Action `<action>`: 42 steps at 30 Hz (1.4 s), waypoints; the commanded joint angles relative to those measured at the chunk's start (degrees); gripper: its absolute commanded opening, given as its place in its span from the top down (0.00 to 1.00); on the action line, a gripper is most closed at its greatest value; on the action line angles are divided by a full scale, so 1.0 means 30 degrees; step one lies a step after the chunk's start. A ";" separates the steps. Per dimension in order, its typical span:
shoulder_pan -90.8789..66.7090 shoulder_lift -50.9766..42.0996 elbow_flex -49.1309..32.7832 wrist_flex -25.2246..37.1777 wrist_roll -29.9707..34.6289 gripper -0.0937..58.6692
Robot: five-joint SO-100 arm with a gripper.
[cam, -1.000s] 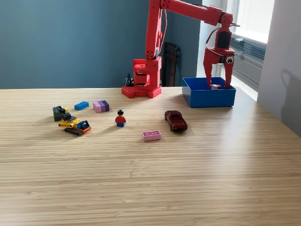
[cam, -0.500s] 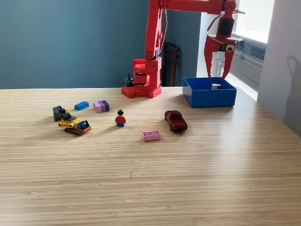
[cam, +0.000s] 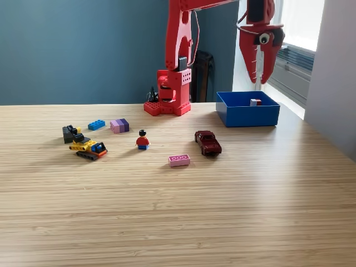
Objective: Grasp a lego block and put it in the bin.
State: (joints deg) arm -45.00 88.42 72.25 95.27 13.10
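Glossy square bin [cam: 247,117], tapered tool [cam: 260,79] above.

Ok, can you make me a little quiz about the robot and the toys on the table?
1. True or false: the blue bin has a small block inside it.
2. Which toy lies nearest the dark red toy car? A) the pink brick B) the blue brick C) the yellow digger
3. Fill in: the end effector hangs ____ the bin, holding nothing.

Key: 1 true; 2 A; 3 above.
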 commanded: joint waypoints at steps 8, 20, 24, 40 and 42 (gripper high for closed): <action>0.5625 0.1699 0.2139 -0.0586 -0.0146 0.89; 0.8437 0.1699 0.4482 -0.2842 -0.1143 0.89; 0.9727 0.1699 0.4863 -0.3809 -0.1465 0.88; 1.2246 0.1729 0.5391 -0.5156 -0.3545 0.68; 1.2979 0.1729 0.5449 -0.5244 -0.3604 0.65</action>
State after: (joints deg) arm -9.05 88.51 89.12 80.24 2.02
